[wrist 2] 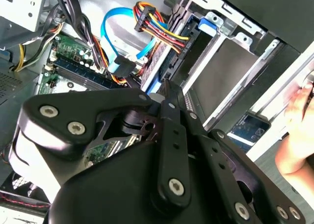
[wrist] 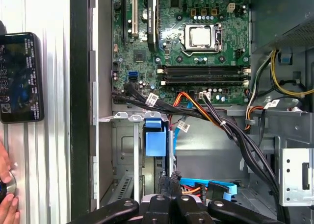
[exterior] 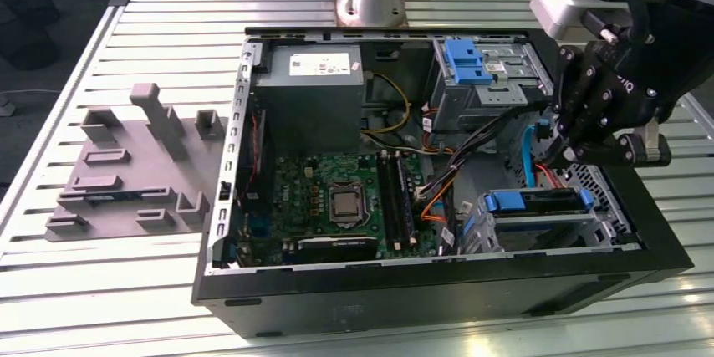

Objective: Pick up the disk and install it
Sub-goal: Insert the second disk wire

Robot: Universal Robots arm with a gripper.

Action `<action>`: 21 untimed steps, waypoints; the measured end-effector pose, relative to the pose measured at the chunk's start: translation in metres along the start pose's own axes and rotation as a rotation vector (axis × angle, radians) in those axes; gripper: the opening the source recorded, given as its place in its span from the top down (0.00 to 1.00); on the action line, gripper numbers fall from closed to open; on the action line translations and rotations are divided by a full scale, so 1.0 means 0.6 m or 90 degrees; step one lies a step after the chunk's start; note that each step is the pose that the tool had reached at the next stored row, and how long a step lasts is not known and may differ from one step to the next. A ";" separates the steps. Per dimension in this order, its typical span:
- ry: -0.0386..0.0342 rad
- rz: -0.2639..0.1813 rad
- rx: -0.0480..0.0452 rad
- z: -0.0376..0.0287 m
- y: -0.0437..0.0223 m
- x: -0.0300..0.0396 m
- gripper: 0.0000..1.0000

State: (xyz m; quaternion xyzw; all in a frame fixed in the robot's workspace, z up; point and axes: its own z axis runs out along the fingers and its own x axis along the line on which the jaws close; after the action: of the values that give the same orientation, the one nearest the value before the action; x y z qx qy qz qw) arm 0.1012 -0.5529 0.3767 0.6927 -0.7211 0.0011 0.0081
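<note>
exterior view: claw (exterior: 558,155) hangs beside cables (exterior: 474,135), above the disk (exterior: 538,203).

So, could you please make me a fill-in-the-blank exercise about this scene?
The open computer case rests on a slatted ___.
The gripper hangs near the disk, which sits in a ___ plastic bracket.
In the exterior view, the grey fixture plate lies to the ___ of the case.
Missing words: table; blue; left.

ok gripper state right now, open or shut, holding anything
gripper: shut, fingertips together, holding nothing, above the blue SATA cable inside the open computer case.
</note>
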 end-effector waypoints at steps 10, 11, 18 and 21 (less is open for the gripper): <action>0.0000 0.000 0.0000 0.000 0.002 0.000 0.89; 0.0001 0.000 0.0000 0.000 0.002 -0.002 0.89; 0.0000 0.000 0.0000 -0.013 0.003 -0.011 0.89; 0.0001 0.000 0.0000 -0.019 0.003 -0.016 0.89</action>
State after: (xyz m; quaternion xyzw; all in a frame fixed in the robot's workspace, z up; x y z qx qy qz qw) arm 0.0999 -0.5431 0.3880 0.6927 -0.7211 0.0012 0.0082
